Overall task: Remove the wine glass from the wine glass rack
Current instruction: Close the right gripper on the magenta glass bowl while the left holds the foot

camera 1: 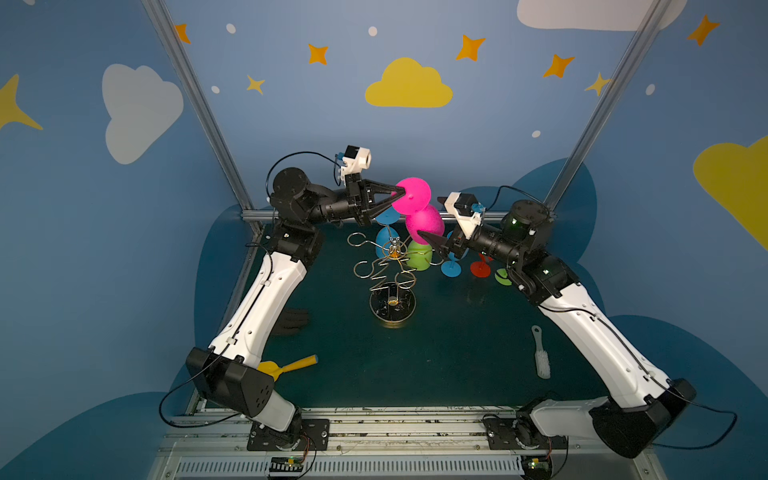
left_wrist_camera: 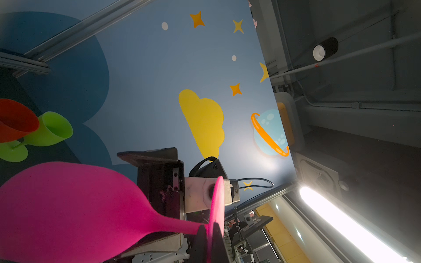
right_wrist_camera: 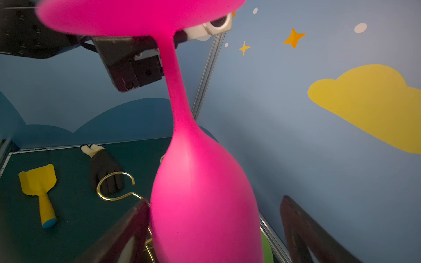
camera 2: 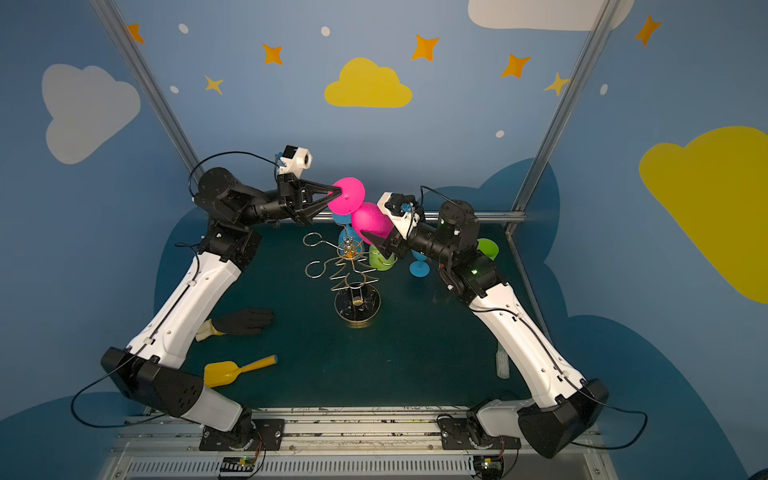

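Nearest me on the desk (camera 1: 457, 353) lie a yellow scoop (camera 2: 232, 370), a white brush (camera 1: 541, 357) and a black glove (camera 2: 245, 321). Past them stands the wine glass rack (camera 1: 390, 305), with a blue glass (camera 1: 384, 243) and a green glass (camera 1: 419, 255) hanging among its upper loops. To its right, three more glasses rest on their feet: blue (camera 1: 451, 268), red (camera 1: 480, 268) and green (camera 1: 503, 276).

Above and just beyond the rack's top, I see the pink wine glass (camera 1: 424, 224) in the air, foot up and bowl down, tilted. In the right wrist view its stem is bare, with no loop around it.

The left gripper (camera 1: 401, 192) has its jaws clenched on the glass's foot, close to where the stem joins.

The right gripper (right_wrist_camera: 214, 200) has its jaws spread wide on either side of the bowl. One finger (right_wrist_camera: 136, 223) is just beside the pink surface, and I cannot tell if it touches. The other finger (right_wrist_camera: 296, 225) stands well apart from it.
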`<state>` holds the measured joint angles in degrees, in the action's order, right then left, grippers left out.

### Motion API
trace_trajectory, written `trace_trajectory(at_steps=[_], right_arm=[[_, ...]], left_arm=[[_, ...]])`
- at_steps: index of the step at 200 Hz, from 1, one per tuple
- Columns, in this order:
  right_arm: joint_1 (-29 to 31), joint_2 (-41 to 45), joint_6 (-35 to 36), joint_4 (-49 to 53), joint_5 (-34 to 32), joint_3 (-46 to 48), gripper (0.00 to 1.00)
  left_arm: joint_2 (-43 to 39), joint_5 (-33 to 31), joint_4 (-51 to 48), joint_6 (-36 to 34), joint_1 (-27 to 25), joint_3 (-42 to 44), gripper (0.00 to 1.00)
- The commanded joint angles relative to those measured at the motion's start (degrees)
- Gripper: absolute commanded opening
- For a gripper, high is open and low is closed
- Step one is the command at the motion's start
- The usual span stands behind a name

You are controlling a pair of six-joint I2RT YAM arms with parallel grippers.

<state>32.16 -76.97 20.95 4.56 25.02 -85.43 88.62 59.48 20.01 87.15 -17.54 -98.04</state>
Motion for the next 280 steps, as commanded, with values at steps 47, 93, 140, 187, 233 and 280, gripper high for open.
trace_trajectory(at_steps=[47,93,140,187,233,280], right_arm=[[0.79,-3.91,-1.87,-2.01,0.67,-2.9,0.88],[1.71,-4.31,-2.96,-1.32,-0.17,-3.06,0.86],[3.02,-1.92,-6.27,1.76,-4.63,-2.48,0.6],[3.66,2.09,-9.82,7.7,-8.72,-1.5,0.45],[3.62,7.07,-11.49,19.4,-12.99,-1.61,0.42],[3.69,7.63,-13.9,35.73,-18.69,-7.32,0.38]], left_arm=[[-0.48,-0.25,7.4,4.2,-1.01,0.74,0.03],[-0.2,-0.34,9.35,5.57,-1.37,1.18,0.03],[0.06,-0.42,7.38,2.17,-1.27,1.11,0.03],[-0.2,-1.74,1.76,-5.19,-0.76,1.49,0.4],[-2.55,-5.14,-7.06,-21.8,0.31,3.41,0.63],[-11.23,-25.61,-19.66,-68.63,-2.21,11.71,0.6]])
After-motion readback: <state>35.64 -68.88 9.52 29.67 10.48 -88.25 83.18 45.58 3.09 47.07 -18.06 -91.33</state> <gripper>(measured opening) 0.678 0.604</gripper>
